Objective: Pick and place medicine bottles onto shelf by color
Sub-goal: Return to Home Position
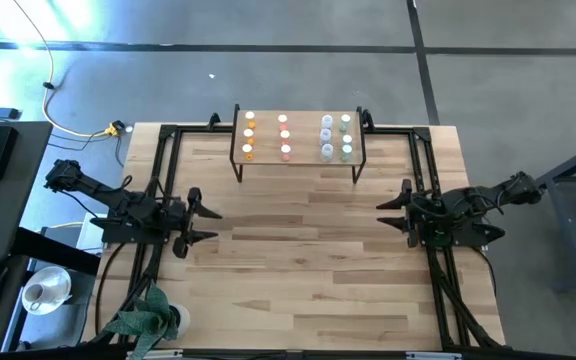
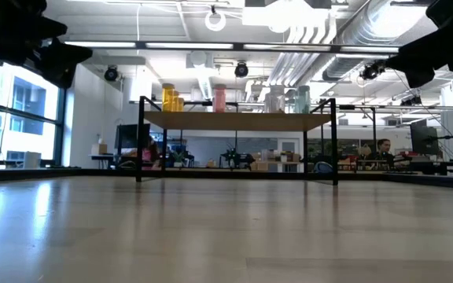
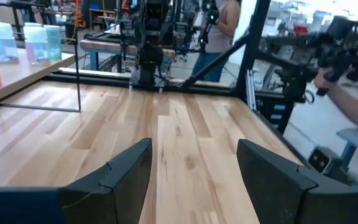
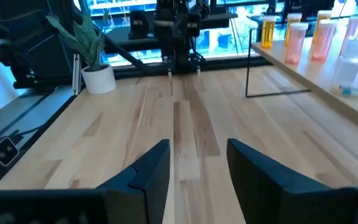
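The shelf (image 1: pixel 298 150), a small light-wood board on thin black legs, stands at the table's far middle. On it the medicine bottles stand upright in four columns: orange (image 1: pixel 249 136) at the left, pink-red (image 1: pixel 285 137), pale blue-white (image 1: pixel 326 138) and teal green (image 1: pixel 346 138) at the right. They also show in the low view (image 2: pixel 220 97). My left gripper (image 1: pixel 211 224) is open and empty at the table's left side. My right gripper (image 1: pixel 384 214) is open and empty at the table's right side.
A potted plant (image 1: pixel 148 318) stands at the table's near left corner. Black frame rails (image 1: pixel 164 160) run along the left and right table edges. A person (image 3: pixel 353 93) shows beyond the table in the left wrist view. Bare wood (image 1: pixel 298 260) lies between the arms.
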Robot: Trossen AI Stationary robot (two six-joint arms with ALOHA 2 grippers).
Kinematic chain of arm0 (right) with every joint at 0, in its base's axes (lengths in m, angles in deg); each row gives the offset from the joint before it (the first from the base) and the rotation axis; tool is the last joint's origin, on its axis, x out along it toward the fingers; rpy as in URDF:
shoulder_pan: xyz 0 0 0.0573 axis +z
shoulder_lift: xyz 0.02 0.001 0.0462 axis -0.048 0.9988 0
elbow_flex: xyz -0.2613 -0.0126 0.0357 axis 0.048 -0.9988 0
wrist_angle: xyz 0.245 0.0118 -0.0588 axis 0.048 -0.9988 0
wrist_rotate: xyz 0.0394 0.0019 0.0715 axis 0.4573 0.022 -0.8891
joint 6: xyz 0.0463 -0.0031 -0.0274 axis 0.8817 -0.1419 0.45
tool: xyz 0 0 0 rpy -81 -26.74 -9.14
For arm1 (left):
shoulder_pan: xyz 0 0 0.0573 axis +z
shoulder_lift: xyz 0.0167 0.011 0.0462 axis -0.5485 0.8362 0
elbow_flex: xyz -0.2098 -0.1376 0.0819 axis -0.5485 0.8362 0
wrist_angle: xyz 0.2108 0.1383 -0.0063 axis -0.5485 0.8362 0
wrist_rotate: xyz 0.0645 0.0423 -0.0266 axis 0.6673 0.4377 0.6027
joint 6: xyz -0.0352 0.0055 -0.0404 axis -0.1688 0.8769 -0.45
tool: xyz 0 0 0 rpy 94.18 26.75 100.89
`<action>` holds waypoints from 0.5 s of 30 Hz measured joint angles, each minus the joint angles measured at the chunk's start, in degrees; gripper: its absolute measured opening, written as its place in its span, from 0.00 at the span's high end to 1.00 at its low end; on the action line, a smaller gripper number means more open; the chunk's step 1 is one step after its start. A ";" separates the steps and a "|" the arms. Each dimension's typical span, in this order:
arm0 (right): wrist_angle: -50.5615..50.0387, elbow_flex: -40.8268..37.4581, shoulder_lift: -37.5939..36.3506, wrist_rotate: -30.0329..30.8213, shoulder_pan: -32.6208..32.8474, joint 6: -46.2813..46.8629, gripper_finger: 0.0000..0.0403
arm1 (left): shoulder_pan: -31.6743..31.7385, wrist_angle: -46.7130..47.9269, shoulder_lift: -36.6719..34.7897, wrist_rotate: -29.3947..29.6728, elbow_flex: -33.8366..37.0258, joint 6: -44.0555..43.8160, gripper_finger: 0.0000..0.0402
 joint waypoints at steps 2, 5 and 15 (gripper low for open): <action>-1.39 0.00 -0.51 -0.03 0.00 0.85 0.63 | 0.02 -0.81 -0.02 0.04 0.00 -0.59 0.44; -0.35 -1.44 -0.64 0.00 0.00 1.51 0.63 | 0.02 -1.02 0.03 -0.01 0.02 -0.70 0.44; 4.59 -6.45 -0.62 0.15 -0.07 -0.37 0.63 | 0.20 -7.24 0.03 0.45 3.61 2.18 0.44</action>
